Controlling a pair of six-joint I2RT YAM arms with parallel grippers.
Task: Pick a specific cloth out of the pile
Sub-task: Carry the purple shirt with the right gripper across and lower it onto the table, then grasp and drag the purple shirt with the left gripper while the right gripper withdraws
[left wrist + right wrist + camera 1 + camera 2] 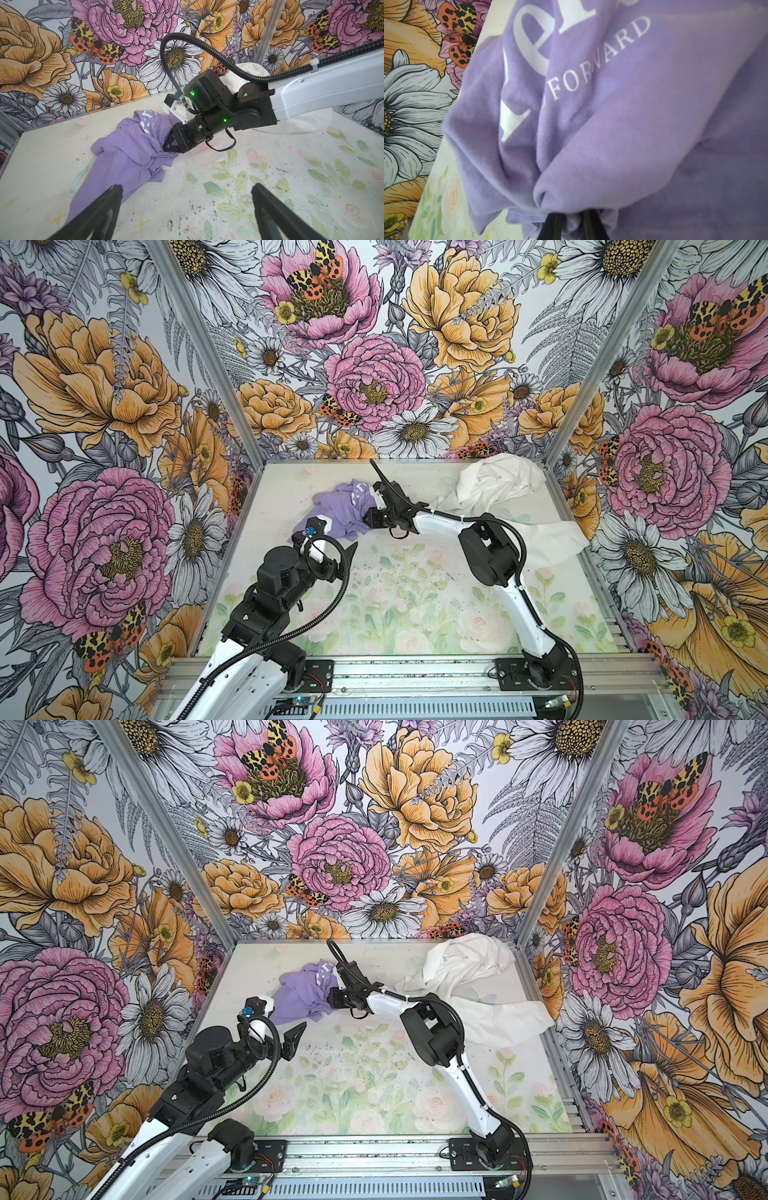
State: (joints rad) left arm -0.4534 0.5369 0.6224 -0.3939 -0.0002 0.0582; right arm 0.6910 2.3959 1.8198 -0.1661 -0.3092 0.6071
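crumpled lavender short-sleeved shirt with white lettering [338, 510] lies on the floral-print table [415, 593], left of centre near the back wall.
the right gripper [572, 220] has its jaws slightly parted with a fold of the shirt bunched between them; whether it truly grips, i cannot tell. the left gripper [187, 207] hovers wide open near the shirt's near edge. the heap of rumpled white cloths [498, 485] sits well apart in the back right corner.

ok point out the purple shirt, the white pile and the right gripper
purple shirt [338, 510], a top view, on its crumpled middle
white pile [498, 481], a top view, on the heap's raised part
right gripper [169, 145], left wrist view, at the fingertips against the shirt
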